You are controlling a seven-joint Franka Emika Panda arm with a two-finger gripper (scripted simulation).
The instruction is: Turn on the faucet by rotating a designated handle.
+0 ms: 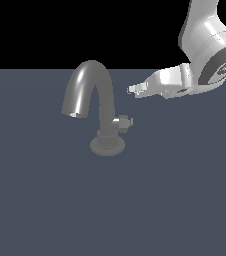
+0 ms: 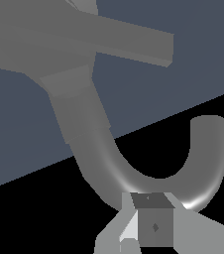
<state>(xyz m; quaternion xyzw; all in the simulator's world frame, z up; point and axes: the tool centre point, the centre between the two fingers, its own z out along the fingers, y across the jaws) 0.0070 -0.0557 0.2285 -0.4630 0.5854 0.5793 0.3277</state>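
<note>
The faucet [image 1: 91,87] presents as grey polished metal with bright specular highlights along the arched spout. The handle [image 1: 123,122] has the same silver-grey metallic finish. The gripper [image 1: 134,90] and arm housing [image 1: 205,45] look like smooth, glossy white plastic. The surface [image 1: 45,200] is uniform matt slate blue.

The faucet [image 1: 101,107] stands alone at center frame on the flat dark floor [image 1: 45,210]; open room spreads across the lower half and both sides. Its arched spout fills the upper center, blocking passage there. The handle [image 1: 124,122] juts toward the exterior view's right, with free space above it up to the gripper [image 1: 133,90].
</note>
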